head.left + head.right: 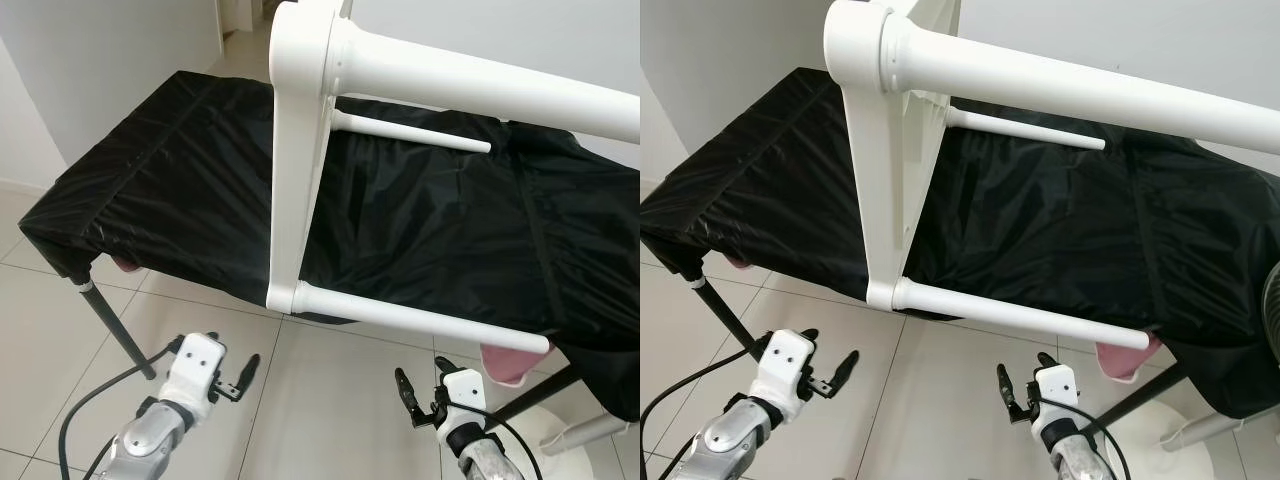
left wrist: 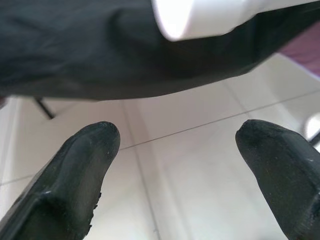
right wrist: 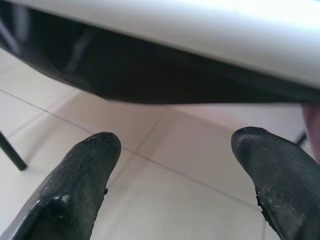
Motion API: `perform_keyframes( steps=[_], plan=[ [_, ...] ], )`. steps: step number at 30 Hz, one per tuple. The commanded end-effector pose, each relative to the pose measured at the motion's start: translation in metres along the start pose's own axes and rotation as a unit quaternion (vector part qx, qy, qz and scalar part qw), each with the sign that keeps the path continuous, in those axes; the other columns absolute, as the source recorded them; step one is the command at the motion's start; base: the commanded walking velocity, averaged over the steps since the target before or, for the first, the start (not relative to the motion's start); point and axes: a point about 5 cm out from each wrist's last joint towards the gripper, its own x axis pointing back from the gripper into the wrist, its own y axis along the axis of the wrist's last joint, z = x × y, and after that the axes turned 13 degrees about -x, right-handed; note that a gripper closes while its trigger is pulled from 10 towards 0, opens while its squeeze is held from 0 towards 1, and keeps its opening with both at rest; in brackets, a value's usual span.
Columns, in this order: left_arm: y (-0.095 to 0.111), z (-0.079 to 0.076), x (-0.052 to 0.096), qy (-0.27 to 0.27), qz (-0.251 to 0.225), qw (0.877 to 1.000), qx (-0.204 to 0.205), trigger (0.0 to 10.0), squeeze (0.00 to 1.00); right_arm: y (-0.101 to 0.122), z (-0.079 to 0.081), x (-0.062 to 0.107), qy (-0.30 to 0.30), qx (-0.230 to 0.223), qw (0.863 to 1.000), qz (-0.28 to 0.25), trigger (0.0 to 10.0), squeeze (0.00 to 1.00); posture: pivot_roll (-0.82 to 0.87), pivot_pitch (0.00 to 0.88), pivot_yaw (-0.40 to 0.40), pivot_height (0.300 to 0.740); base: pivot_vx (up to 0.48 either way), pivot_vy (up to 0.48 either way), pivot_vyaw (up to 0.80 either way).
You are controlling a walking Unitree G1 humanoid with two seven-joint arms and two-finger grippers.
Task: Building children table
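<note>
A white children's table (image 1: 295, 160) lies on its side on a work table draped in black cloth (image 1: 170, 170). Its round legs point to my right: one close to the camera (image 1: 480, 85), one low at the cloth's front edge (image 1: 420, 318), and a thin far one (image 1: 410, 130). My left gripper (image 1: 238, 378) is open over the tile floor, below and left of the low leg's joint. My right gripper (image 1: 420, 385) is open too, just beneath that leg. The left wrist view looks up at the leg's white end (image 2: 200, 15); in the right wrist view the leg (image 3: 200, 30) spans above the fingertips (image 3: 90, 165).
A black metal leg (image 1: 115, 325) of the work table slants to the floor on my left. A pink object (image 1: 505, 362) peeks from under the cloth on the right. A white round base (image 1: 570, 435) stands on the tile floor (image 1: 320, 400) at lower right. White walls stand behind.
</note>
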Motion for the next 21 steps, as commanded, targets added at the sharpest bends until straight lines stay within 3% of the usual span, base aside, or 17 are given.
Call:
perform_keyframes(
  steps=[1, 3, 9, 21],
  plan=[
    [0.01, -0.012, -0.004, -0.132, -0.034, 0.991, -0.007, 10.0, 0.0, 0.006, 0.005, 0.0, 0.018, 0.006, 1.0, -0.016, 10.0, 0.0, -0.01, 0.0, -0.05, 0.74, 0.0, 0.0, 0.0],
    [0.023, -0.012, -0.016, -0.131, -0.049, 0.99, -0.011, 10.0, 0.0, 0.019, 0.015, -0.005, 0.043, 0.008, 0.998, -0.044, 10.0, 0.0, -0.01, 0.001, -0.046, 0.74, 0.0, 0.0, 0.0],
    [0.044, -0.015, -0.034, -0.127, -0.077, 0.989, -0.006, 10.0, 0.0, 0.037, 0.024, -0.012, 0.058, 0.006, 0.995, -0.081, 10.0, 0.0, -0.03, 0.015, -0.033, 0.74, 0.0, 0.0, 0.0],
    [0.06, -0.012, -0.049, -0.115, -0.085, 0.99, -0.017, 10.0, 0.0, 0.052, 0.028, -0.02, 0.052, -0.001, 0.994, -0.095, 10.0, 0.0, -0.03, 0.019, -0.027, 0.74, 0.0, 0.0, 0.0]
  ],
)
